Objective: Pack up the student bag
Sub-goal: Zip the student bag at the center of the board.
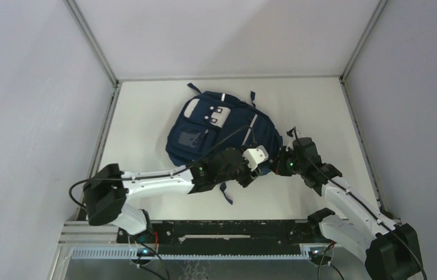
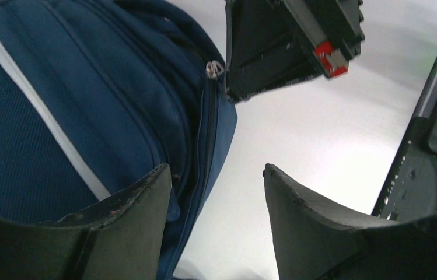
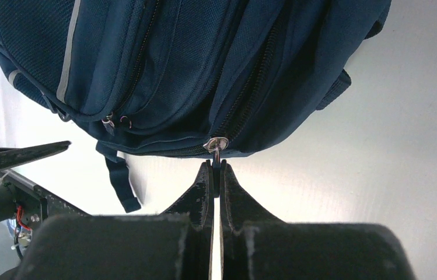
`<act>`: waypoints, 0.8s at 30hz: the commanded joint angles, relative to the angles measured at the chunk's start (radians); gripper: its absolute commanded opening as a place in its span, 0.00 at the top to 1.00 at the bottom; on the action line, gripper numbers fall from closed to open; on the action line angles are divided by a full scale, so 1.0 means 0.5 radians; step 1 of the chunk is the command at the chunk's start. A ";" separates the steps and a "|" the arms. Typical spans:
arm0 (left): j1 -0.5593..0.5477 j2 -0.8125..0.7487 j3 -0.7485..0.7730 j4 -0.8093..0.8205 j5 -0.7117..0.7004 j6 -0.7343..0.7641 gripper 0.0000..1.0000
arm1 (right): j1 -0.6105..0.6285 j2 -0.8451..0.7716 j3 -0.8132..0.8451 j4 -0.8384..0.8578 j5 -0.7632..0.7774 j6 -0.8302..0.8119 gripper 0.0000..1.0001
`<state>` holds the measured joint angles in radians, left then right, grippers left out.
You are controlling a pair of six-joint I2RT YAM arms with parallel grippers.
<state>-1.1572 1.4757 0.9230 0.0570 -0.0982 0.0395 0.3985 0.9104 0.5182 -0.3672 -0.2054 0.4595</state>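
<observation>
Grip on the zipper pull (image 3: 216, 144) is established: the right gripper (image 3: 216, 168) has its jaws pressed together on the tab at the near edge of the student bag (image 1: 233, 119), lying flat on the table (image 1: 146, 116). Draw along the zipper track, not outward; the left gripper (image 2: 216, 172), jaws wide apart and empty alongside, should brace the fabric.
</observation>
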 commanded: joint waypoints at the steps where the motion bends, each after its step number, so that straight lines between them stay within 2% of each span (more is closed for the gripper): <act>1: -0.011 0.122 0.193 0.194 0.044 0.064 0.35 | -0.016 -0.059 0.093 0.032 -0.050 0.023 1.00; 11: -0.011 0.397 0.322 0.222 0.070 0.093 0.36 | -0.038 -0.063 0.093 0.034 -0.092 0.008 1.00; 17: -0.010 0.498 0.389 0.223 -0.017 0.119 0.44 | -0.053 -0.116 0.093 -0.006 -0.082 -0.001 1.00; 19: -0.008 0.511 0.391 0.223 -0.029 0.120 0.51 | -0.061 -0.135 0.093 -0.026 -0.074 -0.005 1.00; 22: -0.006 0.513 0.381 0.217 -0.122 0.061 0.73 | -0.079 -0.154 0.093 -0.064 -0.059 -0.008 1.00; 24: 0.007 0.505 0.377 0.190 -0.143 0.028 0.91 | -0.084 -0.165 0.093 -0.093 -0.053 -0.004 1.00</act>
<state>-1.1580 1.7336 1.0595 0.1261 -0.1234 0.0769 0.3721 0.8642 0.5182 -0.4053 -0.2340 0.4583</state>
